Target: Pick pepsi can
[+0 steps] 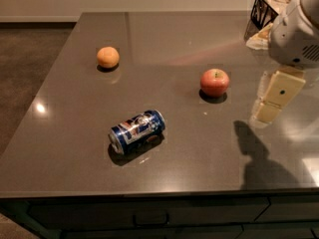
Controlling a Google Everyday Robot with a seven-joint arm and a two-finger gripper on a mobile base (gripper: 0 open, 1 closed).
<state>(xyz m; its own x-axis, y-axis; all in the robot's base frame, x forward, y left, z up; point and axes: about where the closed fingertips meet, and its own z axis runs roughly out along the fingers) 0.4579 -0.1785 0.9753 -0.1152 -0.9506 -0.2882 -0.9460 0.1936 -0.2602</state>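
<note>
- The pepsi can (136, 131) lies on its side on the tabletop (164, 34), near the front edge, left of centre.
- An apple (215, 82) sits behind and to the right of the can, well apart from it.
- An orange (107, 57) sits further back on the left.
- A wire basket (269, 9) stands at the far right corner.
- The end effector (273, 101) hangs over the right side, near the apple's right and in front of the basket.

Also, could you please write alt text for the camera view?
A blue pepsi can lies on its side near the front of a dark countertop; the gripper hangs over the right side, well clear of it. A red apple and an orange sit farther back.
</note>
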